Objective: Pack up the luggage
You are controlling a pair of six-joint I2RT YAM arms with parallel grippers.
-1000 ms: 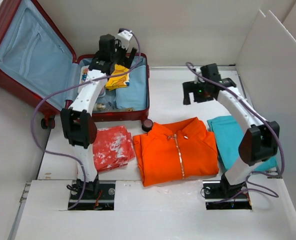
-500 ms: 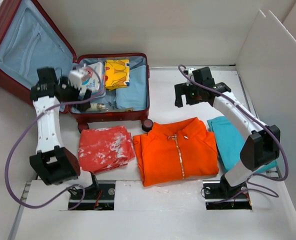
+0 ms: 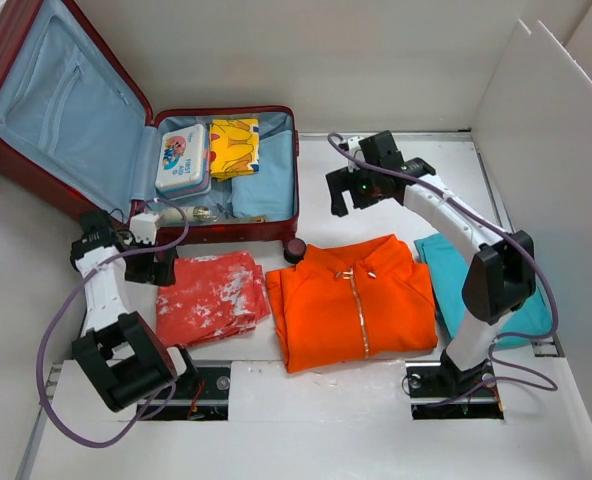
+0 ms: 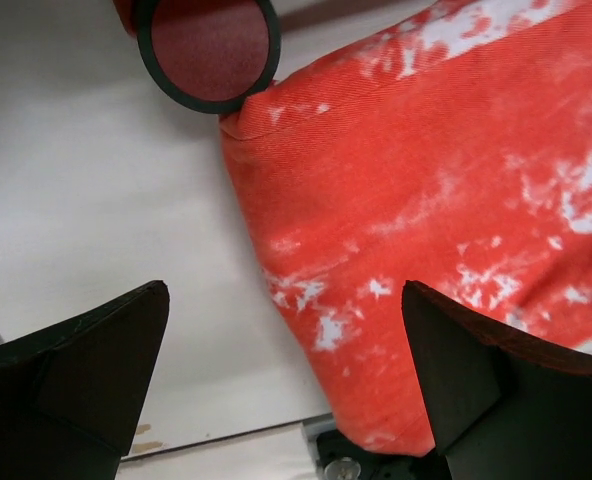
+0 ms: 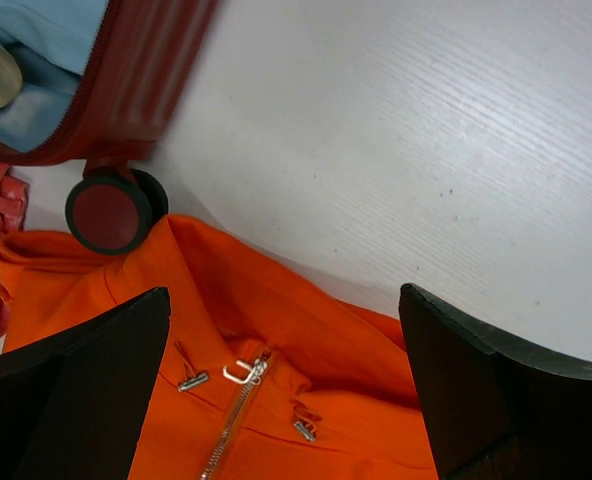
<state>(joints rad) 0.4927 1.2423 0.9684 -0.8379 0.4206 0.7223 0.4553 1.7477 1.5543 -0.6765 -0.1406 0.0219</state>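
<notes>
Jacket [image 3: 326, 310] before the luggage [image 3: 56, 110], between a cloth [image 3: 214, 295] left and a garment [image 3: 441, 275] right

White table [image 3: 456, 160], white wall panels [image 3: 546, 130] around.

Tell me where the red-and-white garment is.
In the top view the red-and-white garment lies on the table just in front of the open luggage, the left gripper at its left edge, the orange jacket on its right.

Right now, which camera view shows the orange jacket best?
The top external view: the whole orange jacket lies folded there. The right wrist view shows only its collar and zipper top; the left wrist view shows none of it.
</notes>
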